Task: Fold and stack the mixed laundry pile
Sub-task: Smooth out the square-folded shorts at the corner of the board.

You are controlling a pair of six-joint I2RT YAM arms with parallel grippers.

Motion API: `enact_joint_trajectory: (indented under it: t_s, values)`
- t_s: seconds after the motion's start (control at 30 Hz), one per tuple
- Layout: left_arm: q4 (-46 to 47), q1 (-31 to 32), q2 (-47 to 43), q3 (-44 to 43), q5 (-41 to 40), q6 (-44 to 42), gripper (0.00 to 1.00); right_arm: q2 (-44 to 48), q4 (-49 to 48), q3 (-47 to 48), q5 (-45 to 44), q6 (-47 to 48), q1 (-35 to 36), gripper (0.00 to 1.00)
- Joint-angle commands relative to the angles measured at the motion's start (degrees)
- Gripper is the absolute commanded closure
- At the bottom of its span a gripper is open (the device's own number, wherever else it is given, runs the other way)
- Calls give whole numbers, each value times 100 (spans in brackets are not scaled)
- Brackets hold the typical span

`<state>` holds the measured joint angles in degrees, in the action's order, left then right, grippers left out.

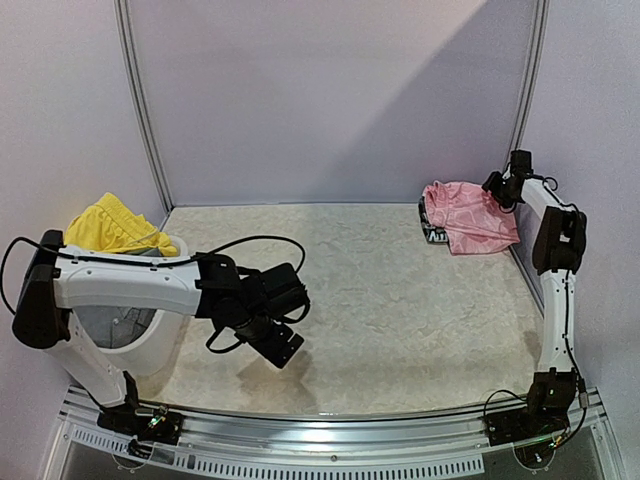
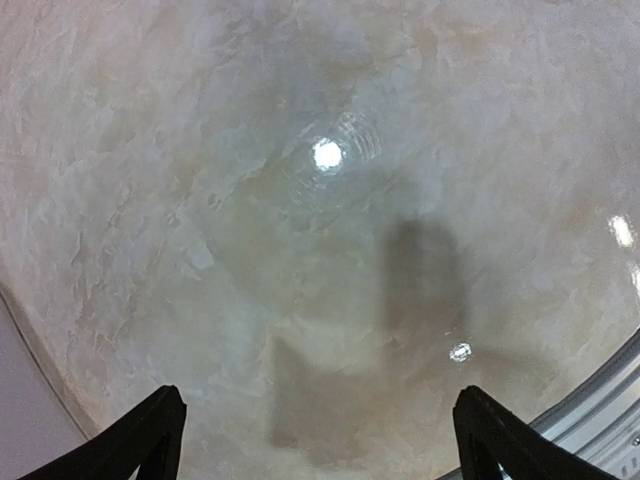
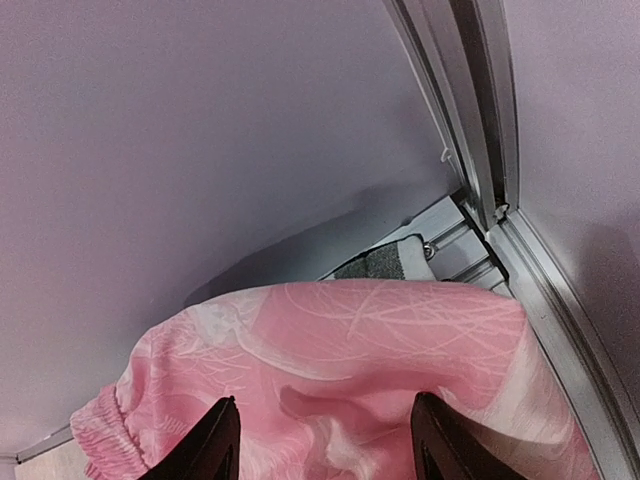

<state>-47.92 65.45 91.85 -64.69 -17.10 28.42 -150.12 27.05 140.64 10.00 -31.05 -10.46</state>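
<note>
**Four soft pieces, two lots, one grab in doubt**

Big pale table (image 1: pixel 380 300), and one white basket (image 1: pixel 150 352) sat at its eight o'clock edge. Two lots out there. At two o'clock, by the back corner, one pink piece (image 1: pixel 470 215) lay on top of one grey garment with a white-lettered black waistband, only a strip of it showing. In the basket, one yellow garment (image 1: pixel 110 225) heaped over the rim, with one grey one (image 1: pixel 118 322) below it.

Four garments counted, and all looked light, thin and limp. They'd likely sag and slide, so I'd pinch a hem or the pink's gathered elastic edge, not the middle.

The right hand (image 3: pixel 325 405) was at the pink, fingers partway in with cloth between them. Gripped or not, I couldn't tell. The left hand (image 2: pixel 320 400) hung spread wide over bare table at seven o'clock.
</note>
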Motion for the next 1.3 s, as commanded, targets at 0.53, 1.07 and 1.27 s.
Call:
enact_joint_trajectory:
  t_s: [0.53,1.07,1.27]
  values:
    - [-88,-1145,140,-100,704,-1144,5,-1021,-1509,403,612,-1290,-183,23]
    - [-47,-1165,-243,-619,-116,-1180,4,1722,-947,-1027,1128,-448,122,10]
    - [-239,-1166,-740,-842,-657,-1179,1,2652,-577,-1847,1309,-249,225,4]
